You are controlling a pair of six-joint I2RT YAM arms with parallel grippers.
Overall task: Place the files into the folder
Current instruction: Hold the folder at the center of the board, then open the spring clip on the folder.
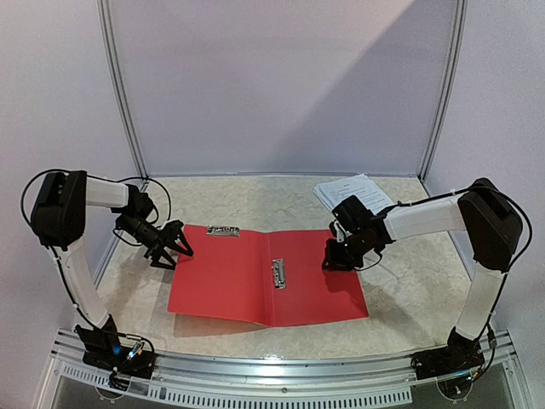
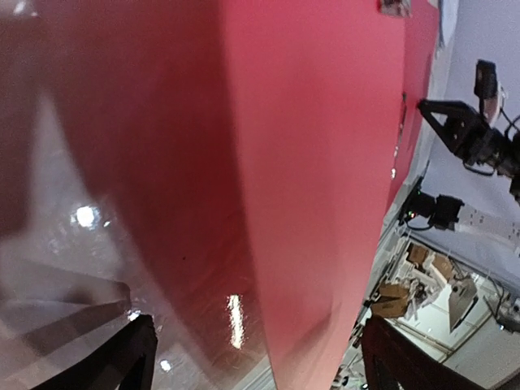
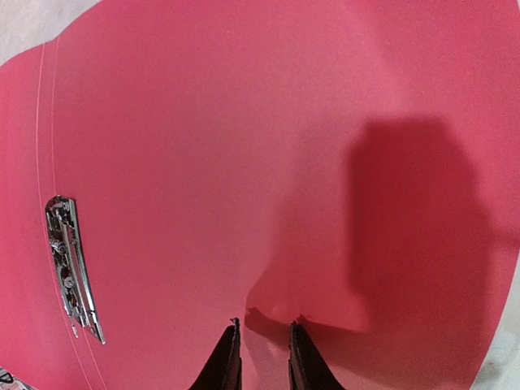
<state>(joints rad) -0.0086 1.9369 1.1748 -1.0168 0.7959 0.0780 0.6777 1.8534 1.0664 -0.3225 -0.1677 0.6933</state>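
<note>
The red folder [image 1: 230, 273] lies open on the table, its left cover raised and its silver clip [image 1: 278, 273] along the spine. The files [image 1: 349, 192], a small stack of white printed sheets, lie at the back right, outside the folder. My left gripper [image 1: 174, 243] is open at the folder's upper left edge. In the left wrist view the red cover [image 2: 309, 162] runs between the wide-spread fingers [image 2: 138, 357]. My right gripper [image 1: 335, 256] hangs over the right half, tips down. In the right wrist view its fingertips [image 3: 231, 349] stand slightly apart just above the red surface [image 3: 244, 162], nothing between them, clip [image 3: 71, 268] to the left.
A small silver strip [image 1: 223, 231] lies at the folder's far edge. Metal frame posts [image 1: 123, 94] and pale walls close in the table at the back and sides. An aluminium rail [image 1: 281, 371] runs along the near edge between the arm bases.
</note>
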